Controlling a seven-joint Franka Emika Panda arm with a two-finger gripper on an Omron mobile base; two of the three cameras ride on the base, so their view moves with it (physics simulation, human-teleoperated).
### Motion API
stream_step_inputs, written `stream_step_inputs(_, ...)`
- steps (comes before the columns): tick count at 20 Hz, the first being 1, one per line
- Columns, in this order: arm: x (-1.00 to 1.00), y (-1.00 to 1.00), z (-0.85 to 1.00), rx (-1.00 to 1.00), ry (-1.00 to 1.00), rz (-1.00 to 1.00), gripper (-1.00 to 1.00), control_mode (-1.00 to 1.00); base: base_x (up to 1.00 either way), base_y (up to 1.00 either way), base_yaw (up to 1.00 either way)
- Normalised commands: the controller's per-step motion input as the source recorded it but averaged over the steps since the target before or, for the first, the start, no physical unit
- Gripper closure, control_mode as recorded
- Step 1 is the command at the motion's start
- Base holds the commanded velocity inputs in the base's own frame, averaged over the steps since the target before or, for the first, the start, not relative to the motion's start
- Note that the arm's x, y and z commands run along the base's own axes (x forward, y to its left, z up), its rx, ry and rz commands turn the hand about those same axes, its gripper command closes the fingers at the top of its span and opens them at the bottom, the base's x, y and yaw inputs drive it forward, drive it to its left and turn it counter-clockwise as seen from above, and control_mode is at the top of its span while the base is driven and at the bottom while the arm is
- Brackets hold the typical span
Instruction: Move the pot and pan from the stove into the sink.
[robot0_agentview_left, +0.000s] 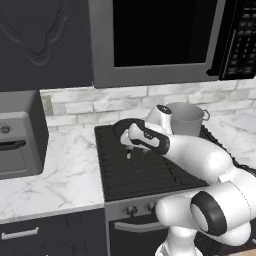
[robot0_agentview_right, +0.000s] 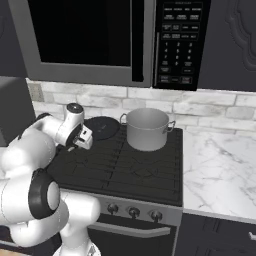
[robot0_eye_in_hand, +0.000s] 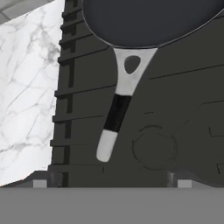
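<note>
One pan (robot0_eye_in_hand: 148, 19) lies on the stove (robot0_agentview_right: 125, 167), at the back left. In the hand view its handle (robot0_eye_in_hand: 116, 113) runs from 12 o'clock toward 7. One pot (robot0_agentview_right: 146, 129) stands upright at its right. The pincer (robot0_eye_in_hand: 111, 181) hangs wide above the handle's end, touching nothing. White marble surface (robot0_agentview_left: 60, 175) flanks the stove.

My arm (robot0_agentview_left: 200, 160) reaches forward and bends down at the wrist (robot0_agentview_right: 75, 127). Fingers (robot0_eye_in_hand: 40, 183) spread wide, holding nothing, tips pointing down and apart.
</note>
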Motion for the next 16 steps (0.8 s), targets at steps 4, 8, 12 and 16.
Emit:
stream_step_inputs(4,0.18,0.01,-0.15,-0.04,0.0,-0.01,-1.0,-1.0,0.0,0.0,0.0)
stream_step_inputs(8,0.27,0.1,-0.14,-0.01,0.0,-0.03,-1.0,-1.0,0.0,0.0,0.0)
stream_step_inputs(12,0.28,0.18,-0.15,0.0,0.0,-0.05,-1.0,-1.0,0.0,0.0,0.0)
stream_step_inputs(16,0.22,0.04,-0.15,-0.03,0.0,-0.02,-1.0,-1.0,0.0,0.0,0.0)
